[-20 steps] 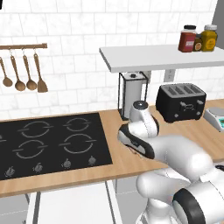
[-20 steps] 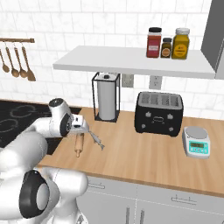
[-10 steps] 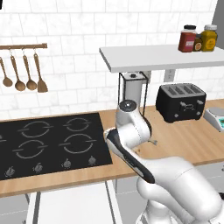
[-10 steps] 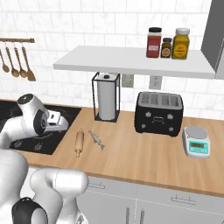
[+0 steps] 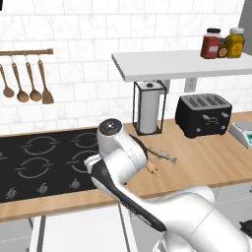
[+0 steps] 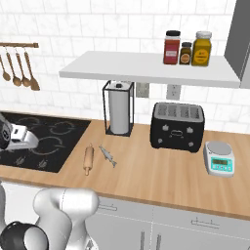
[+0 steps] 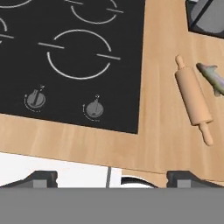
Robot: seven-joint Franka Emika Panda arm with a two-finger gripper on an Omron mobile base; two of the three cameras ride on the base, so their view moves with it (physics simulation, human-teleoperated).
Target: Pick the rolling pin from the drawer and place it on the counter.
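The light tan rolling pin [image 7: 192, 98] lies flat on the wooden counter [image 7: 157, 131], to the right of the black cooktop [image 7: 78, 61]. It also lies there in the right base view as the rolling pin [image 6: 88, 158]; in the left base view my arm partly covers the rolling pin [image 5: 153, 170]. My gripper [image 7: 111, 178] hangs open over the counter's front edge, left of the pin and apart from it, with nothing between its fingertips [image 7: 41, 177]. A strip of the white drawer [image 7: 52, 166] lies below the counter edge.
A small grey fish [image 6: 108, 155] lies just right of the pin. Behind them stand a paper-towel holder [image 6: 117, 108], a black toaster [image 6: 177, 127] and a kitchen scale [image 6: 218, 158]. Wooden spoons [image 5: 27, 83] hang on the wall above the cooktop.
My arm has swung left, away from the rolling pin and out over the cooktop's front. The pin and fish have stayed where they were on the counter.
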